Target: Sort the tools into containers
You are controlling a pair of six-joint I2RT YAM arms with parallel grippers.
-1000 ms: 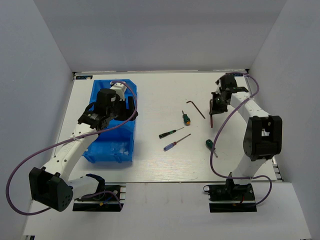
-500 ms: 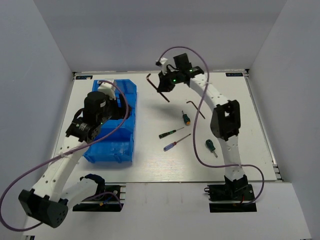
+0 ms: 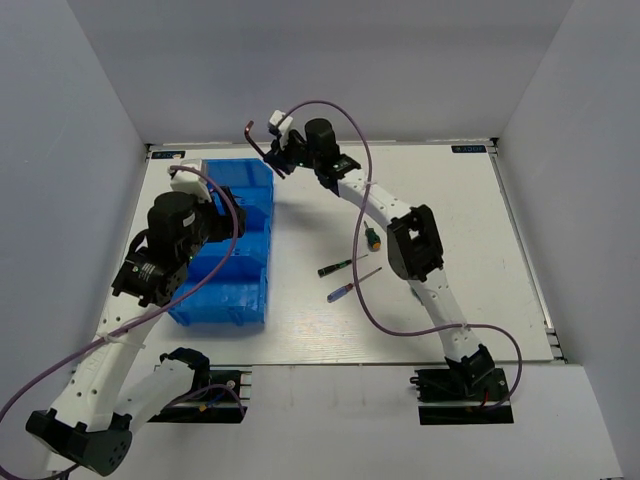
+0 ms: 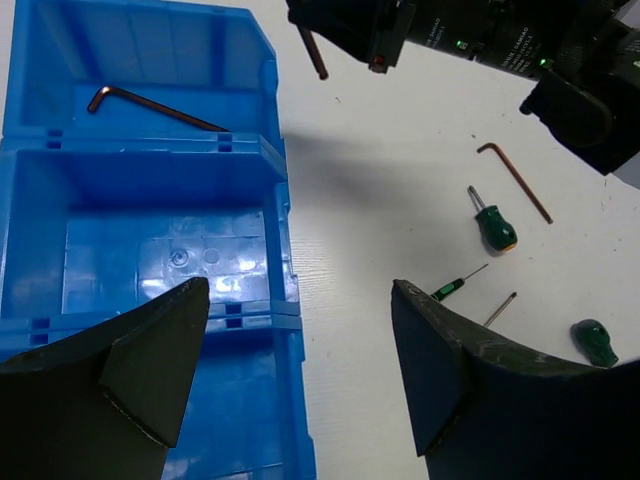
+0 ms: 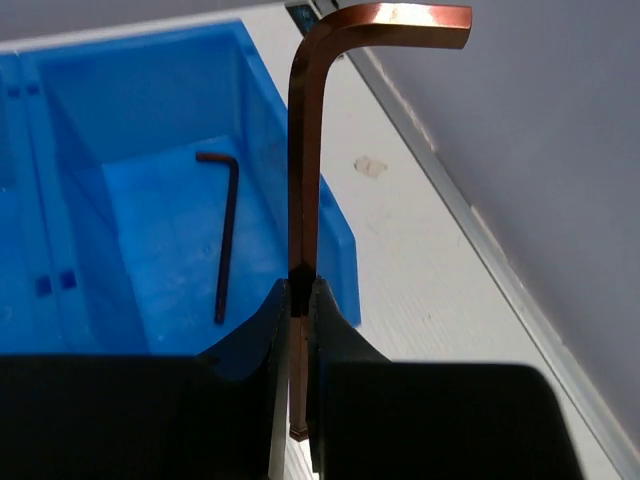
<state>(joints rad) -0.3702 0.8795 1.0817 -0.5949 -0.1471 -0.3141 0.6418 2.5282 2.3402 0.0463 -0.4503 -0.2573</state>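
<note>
Jaws, right: right gripper (image 5: 300, 288) pinched tight on the held hex key (image 5: 305, 150); long leg between the fingers, short leg bent off at the top.
Jaws, left: left gripper (image 4: 300, 300) spread wide, holding nothing, poised above the blue bin (image 4: 275, 160).
Carried tool: held hex key is raised off the table (image 3: 470, 250), near the bin's far right corner; cannot tell whether over the rim or just outside.
Bin, far compartment: binned hex key (image 4: 150, 108) lying flat.
Table, right of bin: loose hex key (image 4: 515, 180), well apart from the bin.
Beside it: orange-ended stubby screwdriver (image 4: 492, 222).
Table centre: green slim screwdriver (image 3: 340, 266) and purple slim screwdriver (image 3: 352, 285), near each other, roughly parallel.
Further right: green stubby screwdriver (image 4: 590, 340), on its own.
Writing: white print (image 4: 440, 35) on the right arm's black housing, too blurred to read; corner label (image 3: 467, 149) on the table, too small to read.
</note>
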